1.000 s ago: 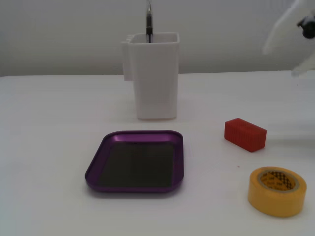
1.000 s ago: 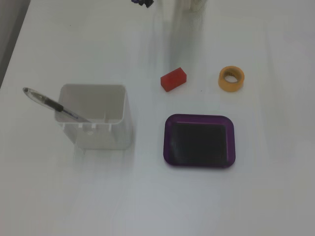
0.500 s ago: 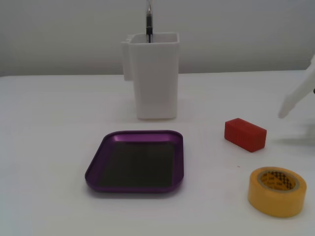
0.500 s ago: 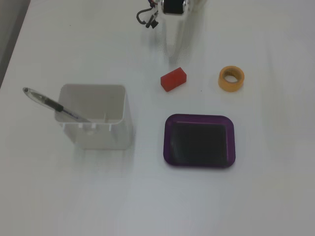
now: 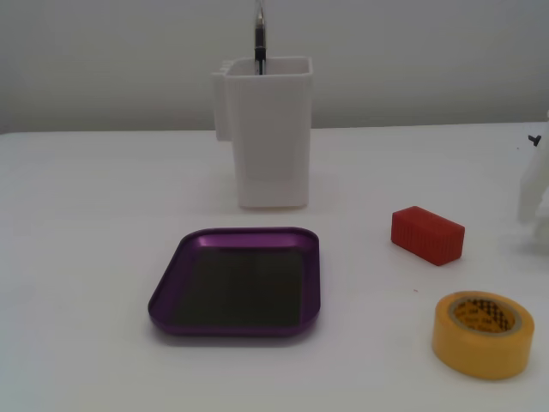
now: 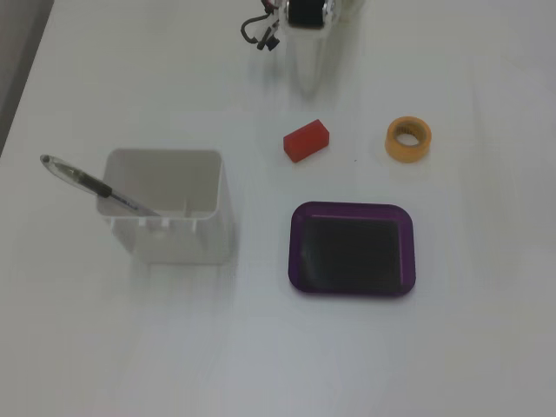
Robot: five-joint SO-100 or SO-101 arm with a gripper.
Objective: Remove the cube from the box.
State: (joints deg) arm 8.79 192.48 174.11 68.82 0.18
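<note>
The red cube (image 5: pixel 428 234) lies on the white table, outside the purple box (image 5: pixel 238 327) and to its right in the low fixed view. From above, the cube (image 6: pixel 306 141) sits just beyond the box (image 6: pixel 352 284), whose dark bottom is bare. My white gripper (image 6: pixel 307 90) hangs near the top edge, a short way beyond the cube, pointing toward it. Its fingers read as one tapered shape, shut on nothing. In the low view only a white part of the gripper (image 5: pixel 532 206) shows at the right edge.
A tall white container (image 5: pixel 266 129) with a pen (image 6: pixel 95 186) in it stands behind the box in the low view. A yellow tape roll (image 5: pixel 482 333) lies right of the box and in front of the cube. The roll (image 6: pixel 408 138) is to the cube's right from above.
The arm has moved in toward the cube from the top edge of the top-down view. It has dropped lower at the right edge of the low view. Cube, box and roll stayed put.
</note>
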